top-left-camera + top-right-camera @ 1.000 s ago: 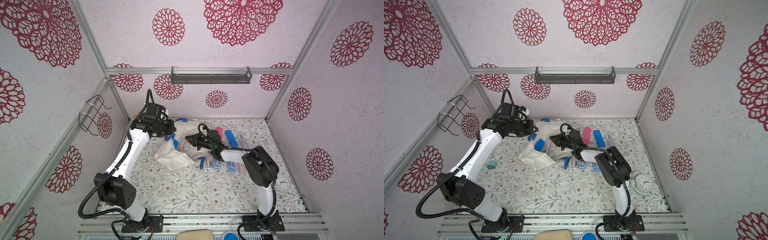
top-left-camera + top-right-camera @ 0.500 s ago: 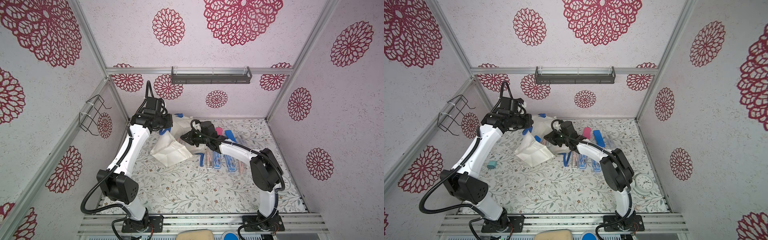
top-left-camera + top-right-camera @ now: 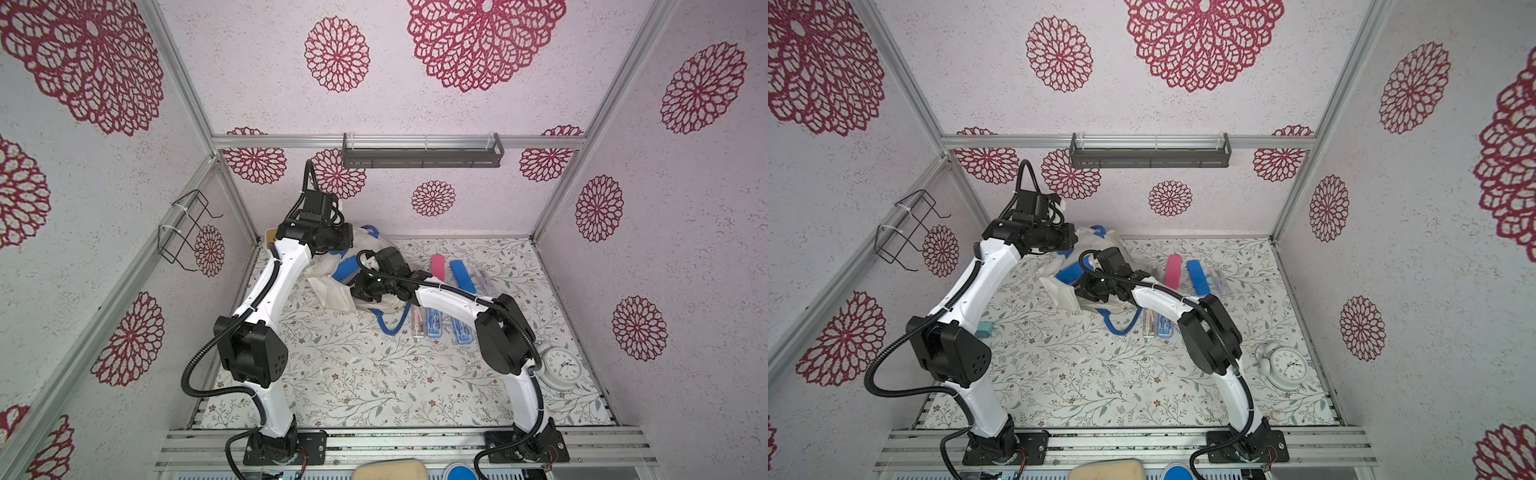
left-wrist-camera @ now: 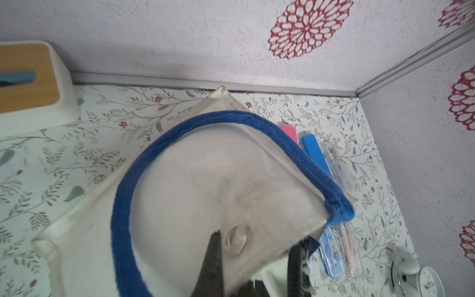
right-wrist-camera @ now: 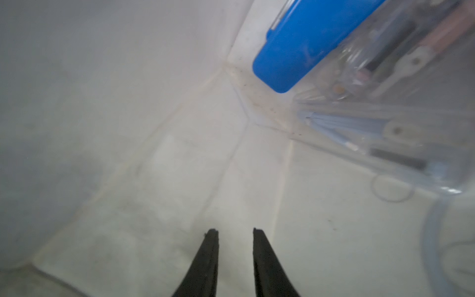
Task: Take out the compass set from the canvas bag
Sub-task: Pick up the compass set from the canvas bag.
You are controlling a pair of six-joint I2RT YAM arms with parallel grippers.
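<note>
Cream canvas fills the left wrist view: the canvas bag [image 4: 192,185] stands tented above the bench [image 4: 84,133], a blue handle [image 4: 123,205] looping over the cloth. The left end effector [image 4: 222,243] is clenched on the bag's fabric; one dark finger [image 4: 213,262] shows, the other is hidden behind the cloth. In both top views the canvas bag [image 3: 332,291] [image 3: 1064,291] sits at the back of the bench, left of centre, with a second blue handle [image 3: 390,326] trailing onto the floral surface toward the front.

The right end effector [image 5: 235,232] is inside the bag, released, its two black fingers a narrow gap apart with nothing between them, pointing at a seam of the inner wall. The compass set [image 5: 321,46], a blue case with a clear lid, lies in the bag beyond the fingers and off to one side, not touching them; a second clear case [image 5: 385,144] lies just beside it.

Out on the bench, right of the bag, lie a pink case [image 3: 437,267], a blue case [image 3: 463,277] and some clear cases [image 3: 428,326]. A white alarm clock [image 3: 561,368] stands at the bench's right edge, and a white box with a tan top [image 4: 33,77] sits in the back left corner
</note>
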